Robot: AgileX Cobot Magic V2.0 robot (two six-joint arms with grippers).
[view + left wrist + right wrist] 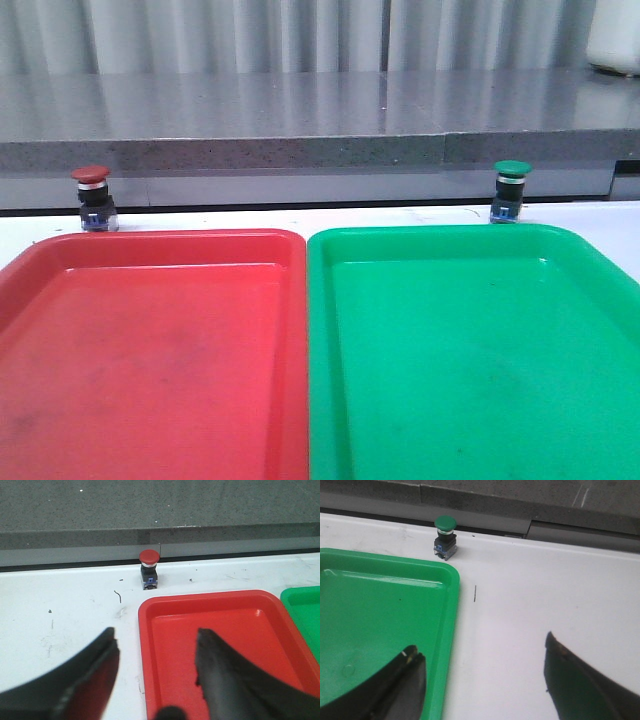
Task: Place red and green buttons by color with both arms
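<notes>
The red button (92, 199) is seen standing upright on the white worktop (65, 615), just beyond the far rim of the red tray (150, 350), near its far left corner. The green button (510, 190) is likewise upright on the worktop, just behind the far rim of the green tray (480, 350), towards its right side. Neither button has yet been picked up, and both trays are seen without buttons in them.

The left gripper (157, 652) is held released, its jaws about half open, well short of the red button and partly over the near corner of the red tray. The right gripper (482, 667) is spread wide with nothing held, poised over the rim of the green tray and the bare worktop, well apart from the green button.

Several risks are judged likely. Each button is tall and narrow with a rounded cap, so it could be toppled if one finger is brought into contact before the other. A low approach could be blocked by the raised tray rims, and a tray could be pushed. The grey ledge (320, 120) close behind the buttons leaves little room for overshoot. A grip taken on the smooth domed cap could slip.

No brand, label or legible writing is made out on the buttons, trays or worktop; only small dark marks are seen on the surface.
</notes>
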